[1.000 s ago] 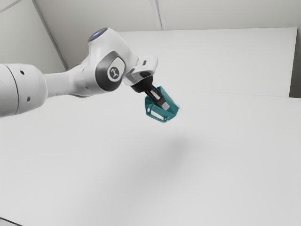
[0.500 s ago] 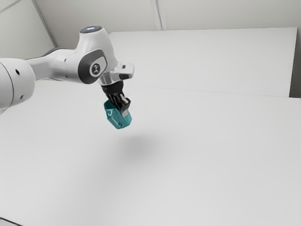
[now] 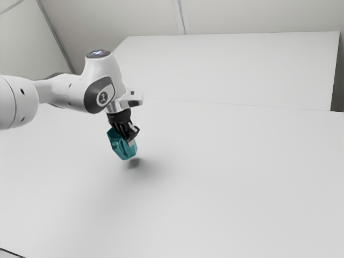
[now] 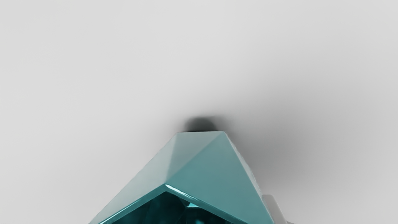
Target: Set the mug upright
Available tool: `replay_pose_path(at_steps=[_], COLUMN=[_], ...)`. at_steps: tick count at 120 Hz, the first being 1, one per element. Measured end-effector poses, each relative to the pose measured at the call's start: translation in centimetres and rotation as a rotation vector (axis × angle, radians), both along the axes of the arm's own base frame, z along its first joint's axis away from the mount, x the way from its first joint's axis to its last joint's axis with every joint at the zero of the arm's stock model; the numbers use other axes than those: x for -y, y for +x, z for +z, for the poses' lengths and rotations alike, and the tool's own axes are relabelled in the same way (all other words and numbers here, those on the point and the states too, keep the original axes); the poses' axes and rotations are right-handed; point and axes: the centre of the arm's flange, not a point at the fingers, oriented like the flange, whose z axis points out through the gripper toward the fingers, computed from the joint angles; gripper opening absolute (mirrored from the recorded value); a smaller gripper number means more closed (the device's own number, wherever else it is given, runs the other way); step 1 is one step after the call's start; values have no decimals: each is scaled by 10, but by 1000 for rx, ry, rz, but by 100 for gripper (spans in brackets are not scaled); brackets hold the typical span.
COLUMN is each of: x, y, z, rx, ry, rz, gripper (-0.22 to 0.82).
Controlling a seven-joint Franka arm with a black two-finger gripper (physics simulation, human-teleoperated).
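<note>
Your gripper point(image 3: 129, 140) pinches the teal mug point(image 3: 121, 149), tilted and aloft near the white table point(image 3: 226, 166), toward eight o'clock from the exterior view's centre, a dark shadow point(image 3: 135, 163) at five o'clock from it.

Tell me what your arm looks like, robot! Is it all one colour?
No! My arm is mostly white, with smooth, rounded parts and little dark dots. It has a dark grey patch around a round badge, and a dark cap with bluish-white marks on top. My jaws are black, with pale grey tips.
</note>
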Motion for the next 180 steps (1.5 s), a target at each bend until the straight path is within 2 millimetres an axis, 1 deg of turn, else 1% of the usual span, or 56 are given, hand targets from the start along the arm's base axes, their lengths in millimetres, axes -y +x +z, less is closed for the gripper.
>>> replay_pose_path(at_steps=[19,37,58,100,118,124,161,180], x=[-1,-8,-12,-13,-13,-13,-13,-13], y=[-2,-1,-3,-1,-1,-1,-2,-2], z=[-11,-18,-28,-42,-44,-45,-45,-42], rx=[11,20,22,13,14,14,12,17], ry=[2,1,-1,-3,-4,-5,-11,-12], rz=[13,37,55,76,81,83,84,82], gripper=[-18,-18,-18,-18,-17,-15,8,15])
